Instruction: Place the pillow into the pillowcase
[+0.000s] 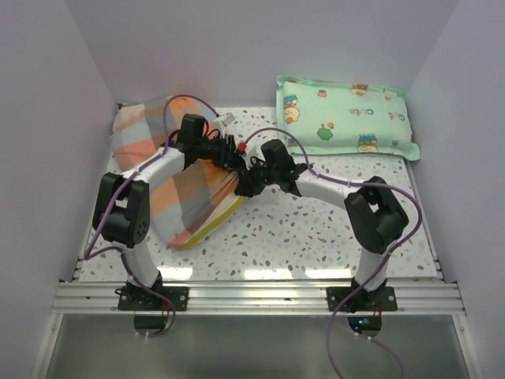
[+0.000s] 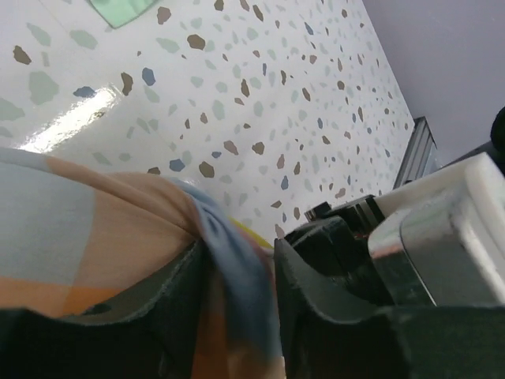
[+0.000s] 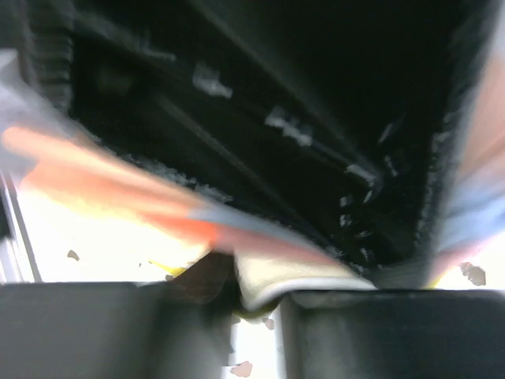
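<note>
Left hand [image 2: 237, 280] partly open at pillowcase [image 1: 185, 201] fabric; right hand [image 3: 256, 306] slightly open at its edge; yellow rim of pillowcase [image 1: 217, 221] shows at case's 5 o'clock; green pillow [image 1: 343, 117] at 1 o'clock on surface [image 1: 316, 237].

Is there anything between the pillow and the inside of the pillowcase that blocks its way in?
Nothing visible blocks it. The pillow is still outside the pillowcase; the case's yellow edge shows at the opening. The left gripper and right gripper are partly open at the fabric there; the mint-green pillow lies apart, far right.
</note>
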You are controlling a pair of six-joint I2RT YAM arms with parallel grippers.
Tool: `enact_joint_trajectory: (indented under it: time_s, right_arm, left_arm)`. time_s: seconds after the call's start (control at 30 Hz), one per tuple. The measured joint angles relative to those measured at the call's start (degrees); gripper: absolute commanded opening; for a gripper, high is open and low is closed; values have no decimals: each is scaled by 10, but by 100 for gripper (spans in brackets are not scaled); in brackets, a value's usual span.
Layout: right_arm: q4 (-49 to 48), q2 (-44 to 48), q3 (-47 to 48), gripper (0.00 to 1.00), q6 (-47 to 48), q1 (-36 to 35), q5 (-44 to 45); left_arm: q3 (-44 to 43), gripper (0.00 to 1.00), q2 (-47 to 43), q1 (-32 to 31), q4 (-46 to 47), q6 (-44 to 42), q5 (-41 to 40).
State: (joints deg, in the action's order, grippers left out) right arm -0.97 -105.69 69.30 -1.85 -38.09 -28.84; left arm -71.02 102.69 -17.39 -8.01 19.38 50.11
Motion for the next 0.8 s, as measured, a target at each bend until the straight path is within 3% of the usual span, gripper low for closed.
enact_joint_trajectory:
  time_s: [0.07, 0.13, 0.33, 0.47, 0.57, 0.7, 0.8]
  right_arm:
    - [0, 1, 0, 52, -10, 2, 2]
    - [2, 2, 0, 61, -17, 11, 9]
    - [38, 52, -20, 60, -64, 78, -38]
    - [44, 80, -24, 59, -110, 163, -93]
    - [58, 74, -19, 54, -123, 202, -96]
    - [84, 33, 11, 51, -132, 200, -91]
    - [93, -4, 29, 50, -133, 193, -80]
  left_arm:
    - [-45, 59, 12, 10, -49, -33, -9]
    - [-75, 68, 12, 28, -99, -70, -5]
    - [-90, 79, -22, 100, -225, -198, -43]
    - [-89, 85, -79, 90, -270, -284, -126]
    - [-70, 86, -147, 22, -266, -344, -235]
    - [8, 88, -236, -176, -221, -418, -406]
    - [68, 88, -240, -292, -189, -458, -503]
